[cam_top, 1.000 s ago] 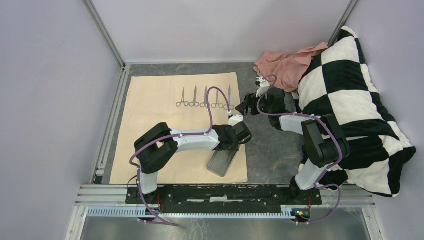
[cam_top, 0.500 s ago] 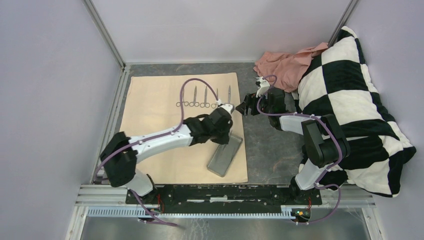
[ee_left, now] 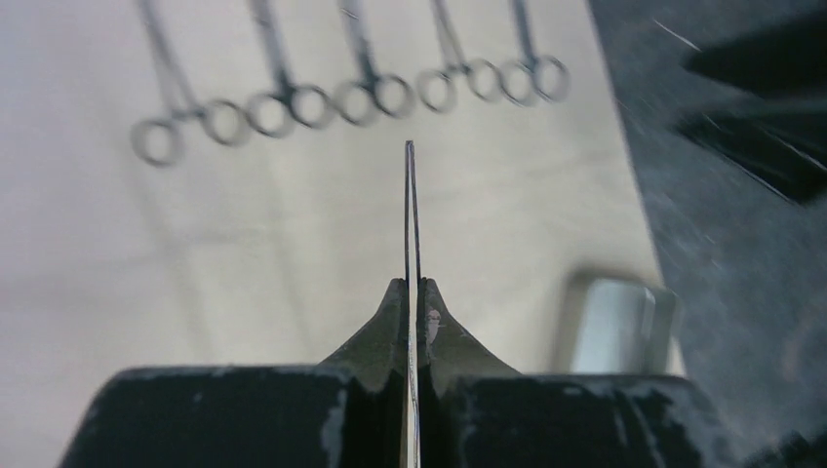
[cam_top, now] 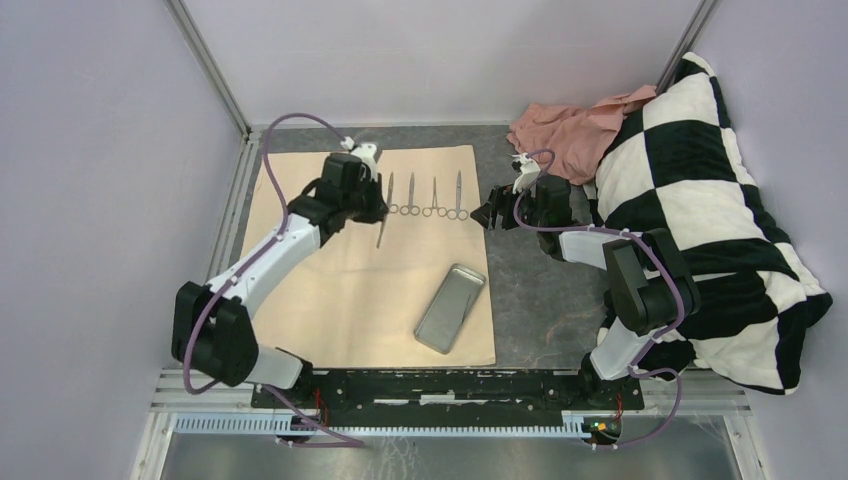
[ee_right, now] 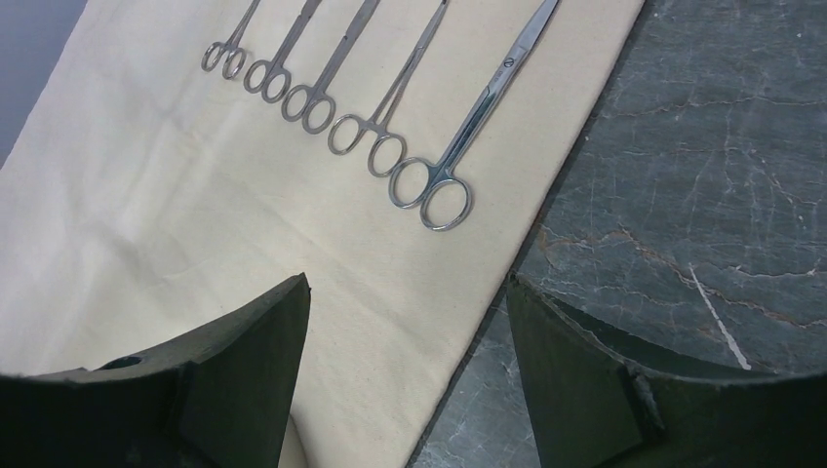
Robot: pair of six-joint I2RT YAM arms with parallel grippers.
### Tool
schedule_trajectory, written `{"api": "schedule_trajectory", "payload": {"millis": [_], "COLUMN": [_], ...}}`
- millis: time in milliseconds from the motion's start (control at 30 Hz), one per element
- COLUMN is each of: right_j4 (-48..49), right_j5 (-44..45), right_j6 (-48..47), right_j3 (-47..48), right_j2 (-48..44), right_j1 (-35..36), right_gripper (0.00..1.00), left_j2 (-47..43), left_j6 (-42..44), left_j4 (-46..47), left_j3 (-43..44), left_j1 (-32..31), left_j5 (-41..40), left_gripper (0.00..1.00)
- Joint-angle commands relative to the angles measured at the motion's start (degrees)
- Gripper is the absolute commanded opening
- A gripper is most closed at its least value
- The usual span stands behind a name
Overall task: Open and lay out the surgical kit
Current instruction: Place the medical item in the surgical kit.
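Observation:
The surgical kit lies opened on the table. Its beige cloth [cam_top: 330, 290] is spread flat, with several scissor-handled instruments [cam_top: 434, 197] in a row at the far end. The steel tray [cam_top: 450, 308] sits near the cloth's front right corner. My left gripper [cam_top: 372, 205] hovers over the left end of that row, shut on a slim steel instrument [ee_left: 411, 214] seen edge-on and sticking out past the fingertips. My right gripper [cam_top: 492, 215] stands open over the cloth's right edge, nothing between its fingers [ee_right: 254, 361]; the scissors [ee_right: 458, 146] lie just ahead.
A crumpled pink cloth [cam_top: 565, 125] lies at the back right. A black-and-white checkered pillow [cam_top: 700, 200] fills the right side beside the right arm. Dark marbled tabletop [cam_top: 540, 290] shows right of the beige cloth. Metal rails [cam_top: 215, 270] border the left.
The left arm swung from above the tray to the far left end of the instrument row, carrying the slim instrument. The right arm stayed put.

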Motion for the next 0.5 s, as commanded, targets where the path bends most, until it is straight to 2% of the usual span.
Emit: {"api": "schedule_trajectory", "payload": {"millis": [0, 233, 333, 467], "right_j4": [2.60, 2.86, 2.91, 2.87], "right_j5": [-0.88, -1.19, -1.37, -1.70], "right_j6": [0.34, 0.35, 0.37, 0.44], "right_j3": [0.04, 0.12, 0.21, 0.33], "right_j2": [-0.39, 0.00, 0.11, 0.21], "right_j1": [-0.33, -0.28, -0.40, -0.47], "right_gripper": [0.80, 0.80, 0.80, 0.80], "left_j2": [6.43, 23.55, 28.99, 34.45], "left_j6": [10.06, 15.78, 18.69, 18.51], "left_j4": [2.63, 7.64, 10.09, 9.68], "left_j3": [6.98, 19.15, 22.33, 26.19], "left_j1": [5.40, 13.96, 15.32, 15.97], "left_j5": [-11.80, -18.55, -19.17, -19.60], "left_gripper": [0.02, 0.02, 0.02, 0.02]}}
